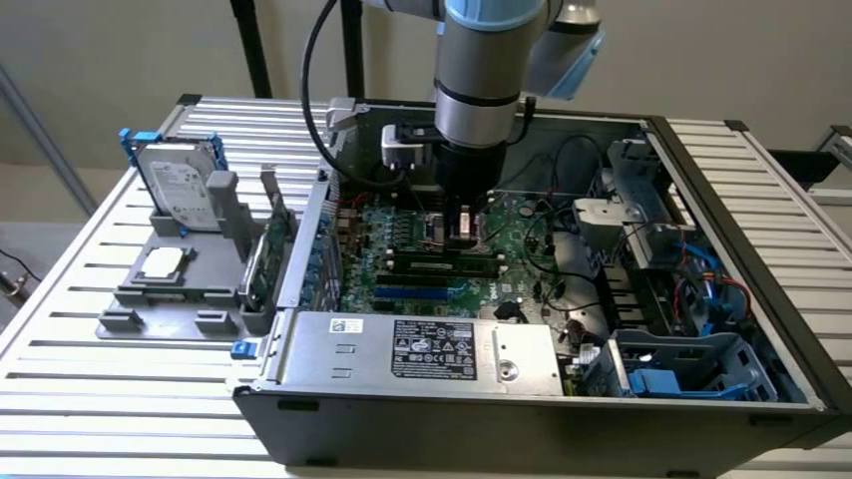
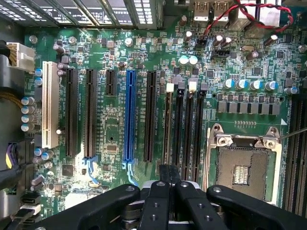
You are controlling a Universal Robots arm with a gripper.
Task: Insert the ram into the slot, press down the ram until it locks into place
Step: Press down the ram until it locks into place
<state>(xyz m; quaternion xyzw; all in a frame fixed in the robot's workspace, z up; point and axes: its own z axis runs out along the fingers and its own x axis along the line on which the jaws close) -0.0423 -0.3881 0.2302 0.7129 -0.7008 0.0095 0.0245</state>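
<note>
Ram (image 1: 436,264) seated in slot (image 2: 167,129) inside case (image 1: 745,299).

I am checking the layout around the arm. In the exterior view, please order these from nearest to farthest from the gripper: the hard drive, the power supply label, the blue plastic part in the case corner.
From the gripper:
1. Power supply label, front of the case.
2. Hard drive, outside the case, exterior view's left.
3. Blue plastic part, front corner, exterior view's right.

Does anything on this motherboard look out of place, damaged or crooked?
The square processor socket stands bare, with no chip or cooler on it. The long black slots look straight, and nothing looks spilled or broken.
</note>
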